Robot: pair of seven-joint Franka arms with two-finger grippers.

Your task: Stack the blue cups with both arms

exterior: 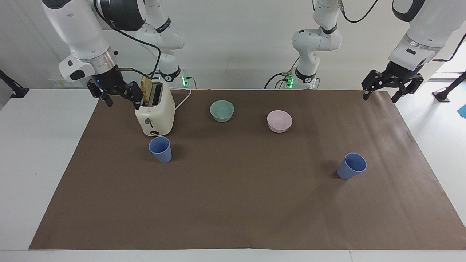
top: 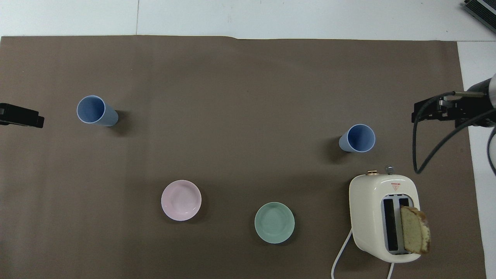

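Note:
Two blue cups stand upright and far apart on the brown mat. One blue cup is toward the right arm's end, just farther from the robots than the toaster. The other blue cup is toward the left arm's end. My right gripper hangs open and empty in the air beside the toaster, over the mat's edge. My left gripper hangs open and empty over the mat's corner at its own end. Neither gripper touches a cup.
A cream toaster with a bread slice sticking out stands near the right arm. A teal-green bowl and a pink bowl sit between the cups, nearer to the robots. The brown mat covers most of the white table.

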